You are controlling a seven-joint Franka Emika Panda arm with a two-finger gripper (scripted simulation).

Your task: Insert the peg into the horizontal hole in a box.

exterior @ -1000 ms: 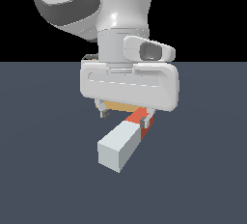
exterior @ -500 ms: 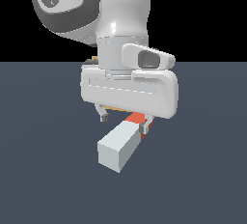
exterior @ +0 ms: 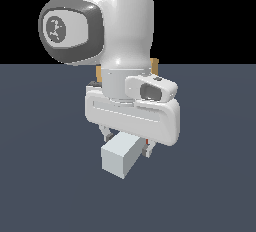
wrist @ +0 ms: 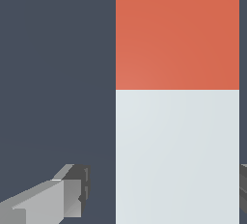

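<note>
Peg (wrist: 177, 97): square-section bar, flat faces, crisp edges. In the wrist view one length is red-orange and the other pale grey-white, with a straight seam across the bar where the colours meet. Surface plain, no markings.

In the exterior view the peg (exterior: 120, 154) shows mostly its pale end, a blocky square face pointing toward 7 o'clock; only a sliver of red is visible at about 3 o'clock of that pale block, tucked under the hand housing. It sits low centre in that view, directly beneath the pincer (exterior: 126, 141).

Pincer: one grey finger (wrist: 53, 198) stands clear of the peg's side with dark bench (wrist: 58, 73) showing in the gap; the other finger is just visible at the frame edge, close against the opposite side. Jaws spread wider than the peg, not closed on it.

Box: tan edges (exterior: 154, 66) peek out behind the arm at 12 o'clock of the pincer. Hole not visible.
</note>
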